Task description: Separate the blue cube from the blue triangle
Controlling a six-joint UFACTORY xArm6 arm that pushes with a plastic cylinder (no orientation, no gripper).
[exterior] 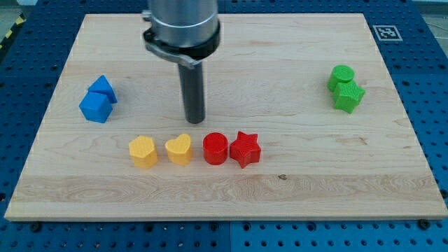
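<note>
The blue cube (pixel 94 108) sits at the view's left on the wooden board (pixel 294 182). The blue triangle (pixel 104 87) touches it just above and to the right. My tip (pixel 194 120) is at the end of the dark rod, near the board's middle, well to the right of both blue blocks and a little above the yellow heart (pixel 179 149). It touches no block.
A row lies below the tip: a yellow hexagon-like block (pixel 143 151), the yellow heart, a red cylinder (pixel 215 148) and a red star (pixel 245 149). A green cylinder (pixel 342 75) and a green star (pixel 348 96) touch at the view's right.
</note>
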